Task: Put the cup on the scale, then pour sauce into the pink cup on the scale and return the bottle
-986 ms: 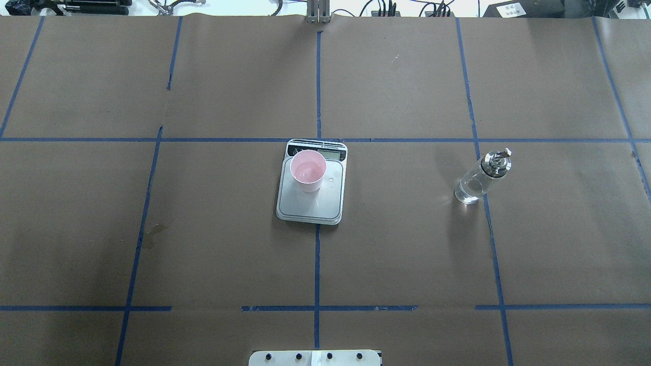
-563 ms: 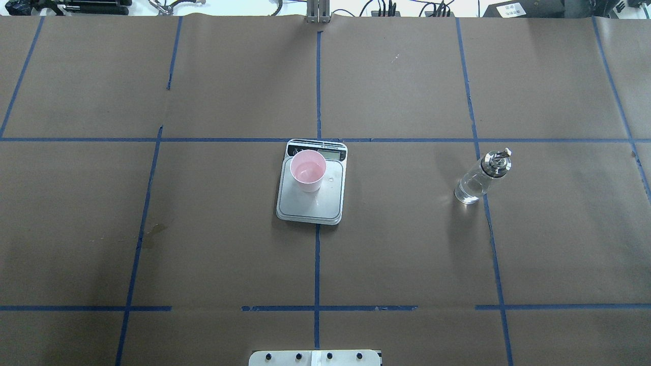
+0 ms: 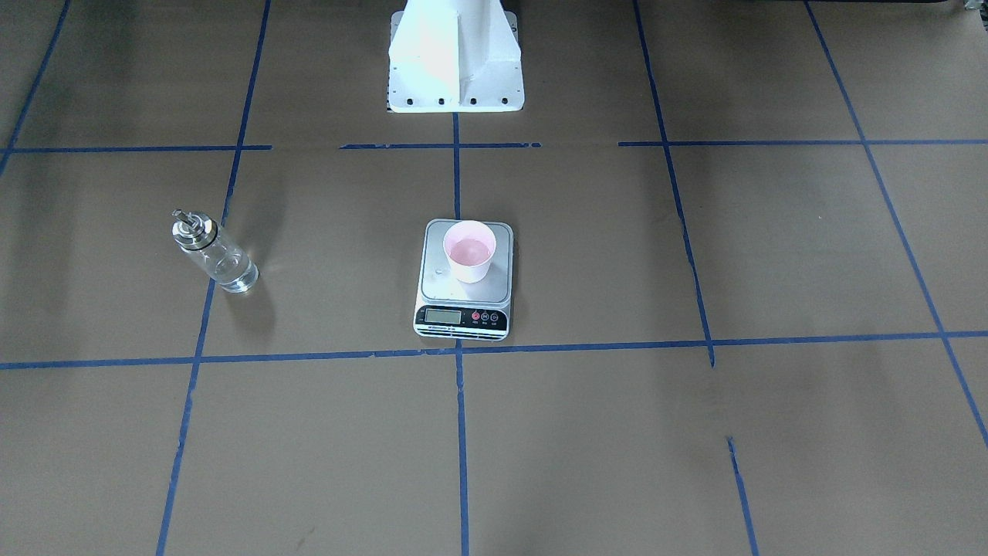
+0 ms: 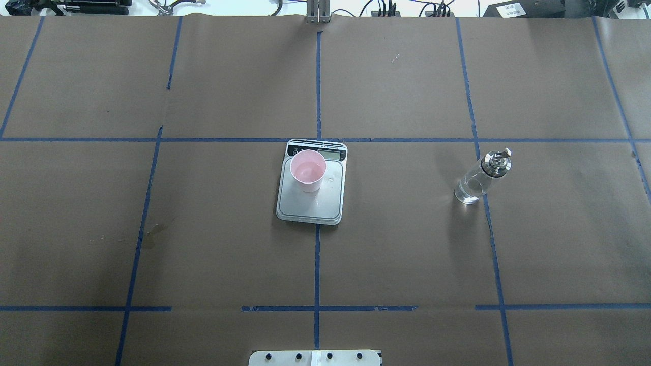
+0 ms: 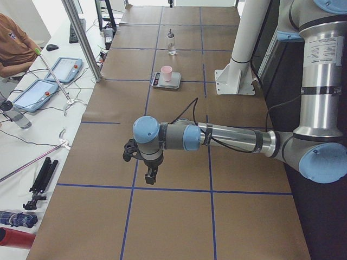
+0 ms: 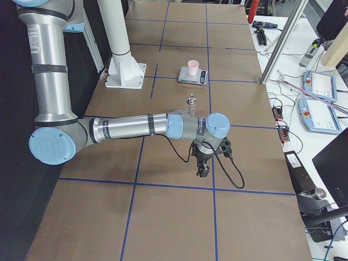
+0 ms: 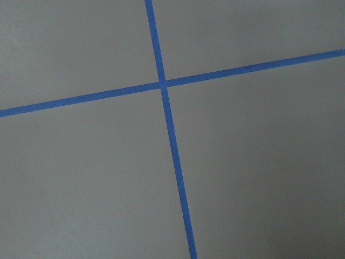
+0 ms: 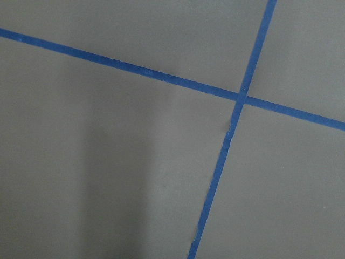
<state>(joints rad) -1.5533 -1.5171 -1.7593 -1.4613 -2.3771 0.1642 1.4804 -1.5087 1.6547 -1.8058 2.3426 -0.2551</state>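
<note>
With the pink paper cup [image 4: 307, 170] standing on the digital kitchen scale [image 4: 310, 206] and the spouted glass bottle [image 4: 478, 180] upright on the table [image 4: 407, 254] well to its right, the task looks finished (whether anything was poured is unclear), the left gripper [image 5: 150, 175] and right gripper [image 6: 202, 172] hanging far off, jaw state impossible to tell.

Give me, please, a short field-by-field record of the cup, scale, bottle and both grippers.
cup: upright on the scale, near its display end
scale: centred before the robot, display on the far side
bottle: upright, apart from the scale, on the robot's right
left gripper: away from all items; open or shut unclear
right gripper: the same
</note>
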